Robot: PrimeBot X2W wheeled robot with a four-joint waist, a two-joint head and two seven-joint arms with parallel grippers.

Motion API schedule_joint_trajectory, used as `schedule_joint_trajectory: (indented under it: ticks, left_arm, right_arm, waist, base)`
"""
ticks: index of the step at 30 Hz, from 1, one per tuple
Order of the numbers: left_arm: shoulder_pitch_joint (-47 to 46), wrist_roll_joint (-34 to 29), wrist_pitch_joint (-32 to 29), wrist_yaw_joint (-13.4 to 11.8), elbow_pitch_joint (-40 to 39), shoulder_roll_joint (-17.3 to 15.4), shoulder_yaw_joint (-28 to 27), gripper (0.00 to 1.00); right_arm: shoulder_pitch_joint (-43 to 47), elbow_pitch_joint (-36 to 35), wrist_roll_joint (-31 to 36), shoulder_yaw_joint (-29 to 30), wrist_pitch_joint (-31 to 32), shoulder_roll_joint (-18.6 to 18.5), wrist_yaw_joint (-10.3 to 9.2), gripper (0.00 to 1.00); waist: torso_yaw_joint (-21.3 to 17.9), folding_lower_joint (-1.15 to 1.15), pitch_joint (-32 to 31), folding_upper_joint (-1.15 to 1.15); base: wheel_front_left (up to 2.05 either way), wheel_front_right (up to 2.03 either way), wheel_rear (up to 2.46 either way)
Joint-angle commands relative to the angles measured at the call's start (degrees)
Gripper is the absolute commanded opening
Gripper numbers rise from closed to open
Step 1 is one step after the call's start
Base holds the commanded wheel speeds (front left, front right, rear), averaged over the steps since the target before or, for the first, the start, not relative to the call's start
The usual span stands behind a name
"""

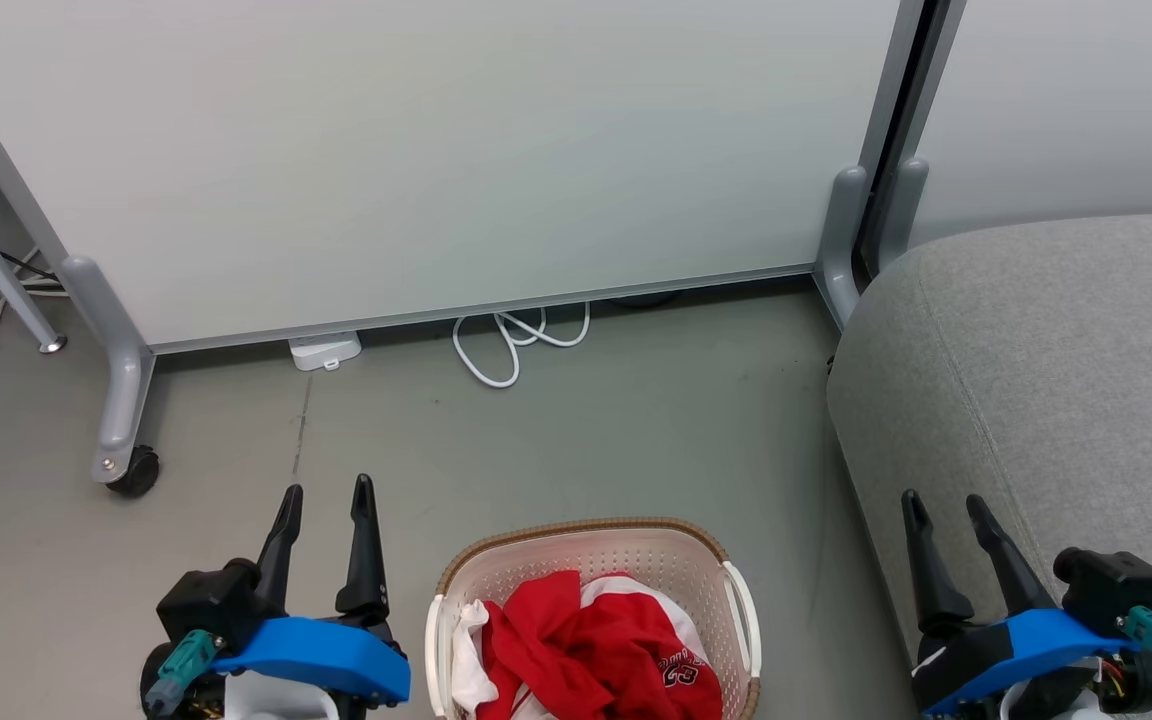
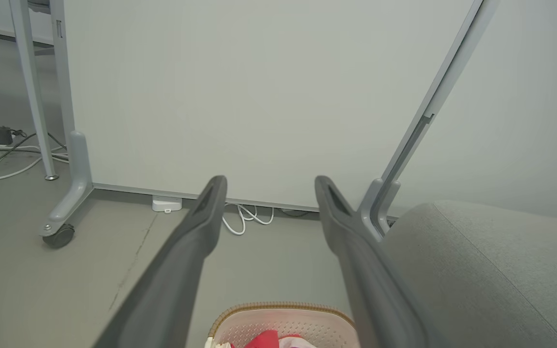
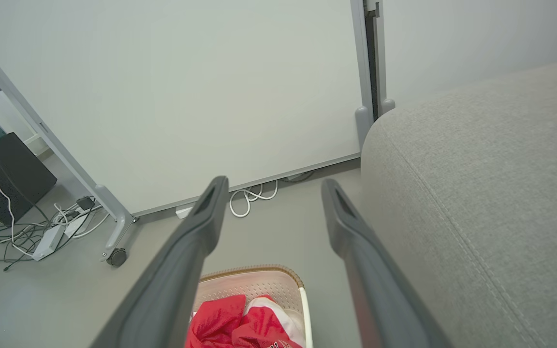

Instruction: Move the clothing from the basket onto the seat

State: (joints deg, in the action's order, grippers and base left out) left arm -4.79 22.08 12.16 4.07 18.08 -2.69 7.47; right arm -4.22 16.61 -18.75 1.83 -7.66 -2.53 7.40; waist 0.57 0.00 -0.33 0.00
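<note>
1. Grippers come first, low in the head view: the left gripper (image 1: 328, 487) at 7 o'clock and the right gripper (image 1: 942, 498) at 5 o'clock. Both have their fingers spread wide and carry nothing.
2. Between them, at 6 o'clock, the basket (image 1: 576, 527) stands on the floor (image 1: 586, 430). The clothing (image 1: 586, 640) is piled inside it, with bright red fabric on top, a white piece at the pile's 9 o'clock edge, and a "23" print toward 5 o'clock.
3. At 3 to 4 o'clock is the grey sofa (image 1: 1056, 380), near the basket with a strip of floor between them. No garment lies on the part of its cushion in view.
4. By my reading, the task has not begun. Every visible garment lies in the basket, and neither gripper touches the pile.
5. What seems left is everything: reach into the basket, grasp a garment, carry it toward 3 o'clock, lay it on the sofa, and repeat until the basket is empty. How many pieces lie under the red one cannot be told.
</note>
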Motion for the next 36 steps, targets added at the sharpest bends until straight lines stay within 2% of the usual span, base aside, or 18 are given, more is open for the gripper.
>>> schedule_joint_trajectory:
  ticks: [1,26,36]
  left_arm:
    - [-0.7,-1.2,0.5,0.0,-0.4,-0.3,0.1,1.00]
    - [-0.5,-10.3,3.2,-0.8,0.7,-0.3,1.7,1.00]
    - [-0.4,-9.7,3.1,-1.0,0.8,-0.3,1.7,1.00]
  right_arm:
    - [-0.1,-0.1,1.4,0.0,-0.3,-0.5,0.13,1.00]
    - [-0.4,1.0,11.3,0.1,-2.6,-0.5,0.10,1.00]
    - [-0.5,1.1,11.1,0.1,-2.6,-0.5,0.10,1.00]
  waist:
    - [0.0,0.00,0.0,0.00]
    - [0.1,0.00,-0.1,0.00]
    - [0.1,0.00,-0.1,0.00]
  base:
    - [0.00,0.00,0.00]
    - [0.00,0.00,0.00]
    - [0.00,0.00,0.00]
